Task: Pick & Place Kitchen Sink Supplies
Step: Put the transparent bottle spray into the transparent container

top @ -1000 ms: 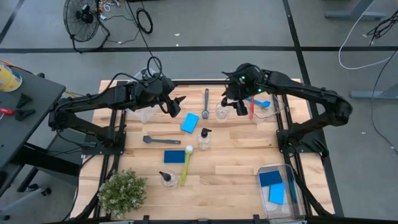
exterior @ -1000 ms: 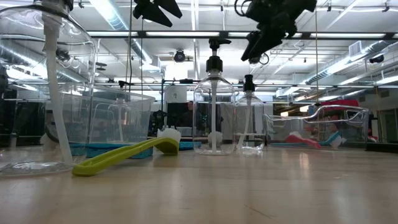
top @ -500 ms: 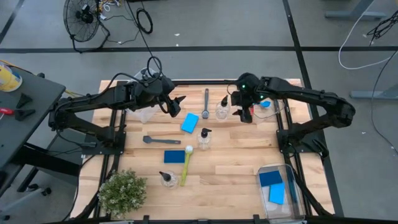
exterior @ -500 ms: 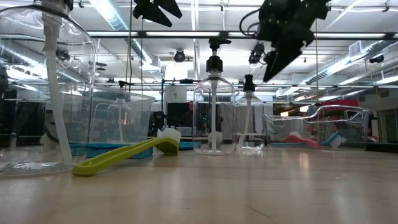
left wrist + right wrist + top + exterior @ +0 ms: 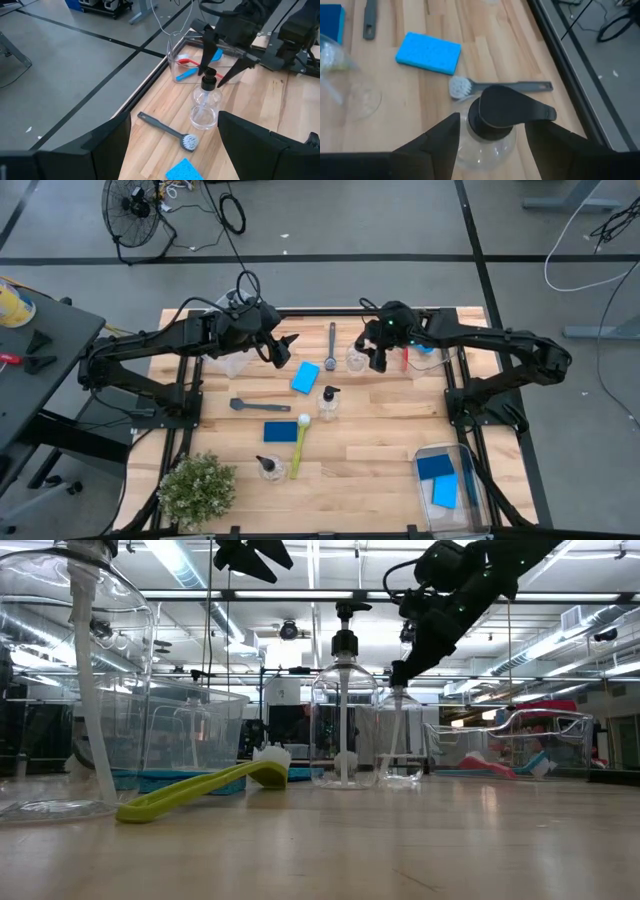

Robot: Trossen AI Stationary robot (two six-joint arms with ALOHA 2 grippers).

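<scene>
Clear bottle [image 5: 487,131], unlabeled, between right fingers [image 5: 435,142]

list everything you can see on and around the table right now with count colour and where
clear bottles with black tops: three; one under the right gripper, one mid-table, one near the front edge
blue sponges: two loose mid-table, second; more in the front right bin
grey brushes: two; one at the back, one mid-left
yellow-green brush: one, front centre
clear bins: three; front right, back right with red and blue brushes, back left
potted plant: one, green, front left corner
fan: one, black, on the floor behind
left gripper: open, raised at back left
right gripper: open, around the back bottle's top
</scene>
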